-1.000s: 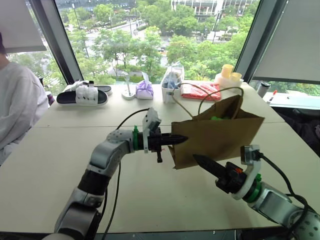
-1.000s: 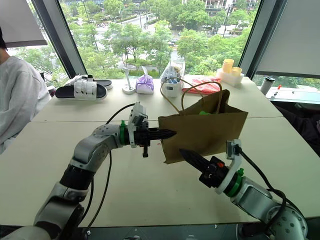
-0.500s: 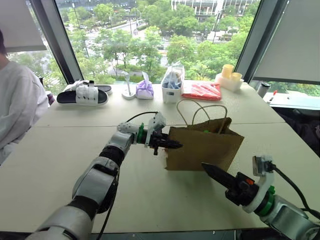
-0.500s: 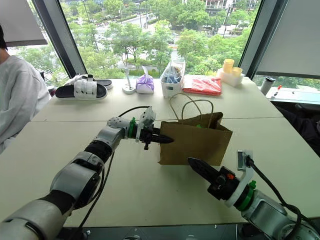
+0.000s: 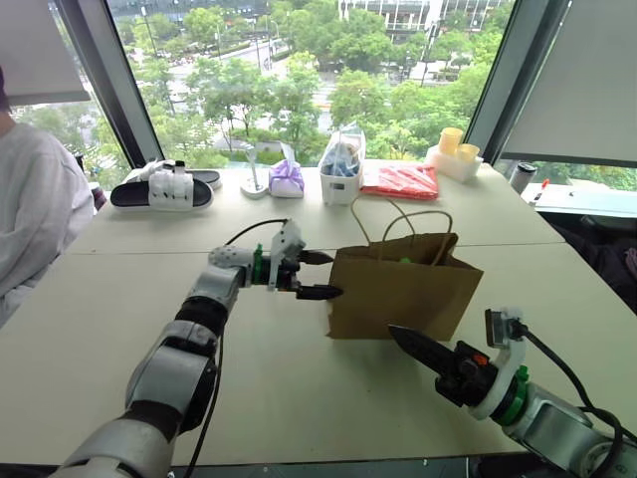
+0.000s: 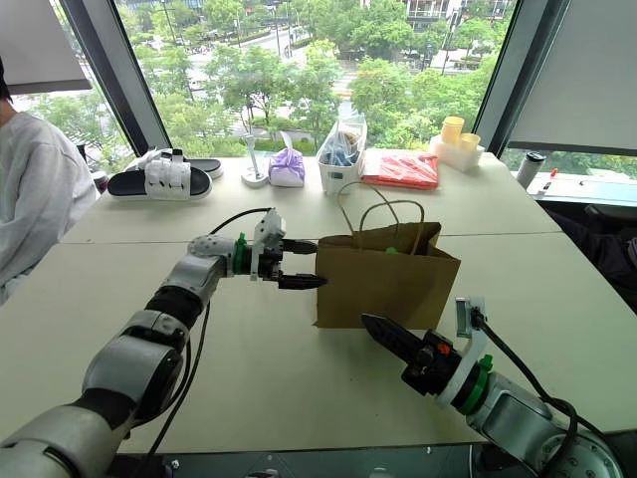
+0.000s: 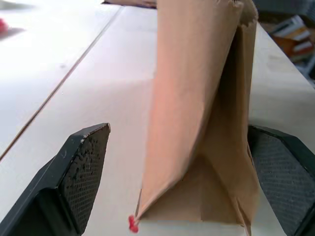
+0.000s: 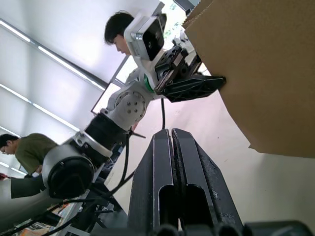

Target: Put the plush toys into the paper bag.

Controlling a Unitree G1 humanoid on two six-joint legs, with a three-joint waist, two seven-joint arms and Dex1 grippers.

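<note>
Now my left fingers [image 5: 317,275] stand spread beside the bag's [image 5: 403,299] left edge at mid-frame, its narrow side between them, farther than my shut right fingers [image 5: 418,349] lower right.

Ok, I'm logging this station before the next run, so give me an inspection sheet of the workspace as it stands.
Surface: pale table, seams visible.
Job's things: paper bag standing upright, mouth open; green plush toy peeking inside; orange toy not seen.
Clutter: far edge holds sandal, purple pouch, clear plastic bag, red packet, yellow cups.
Grippers: left gripper open, straddling the bag's side edge; right gripper shut, before the bag.
Cables: black cable along left arm.
Surroundings: windows, trees; seated person.
</note>
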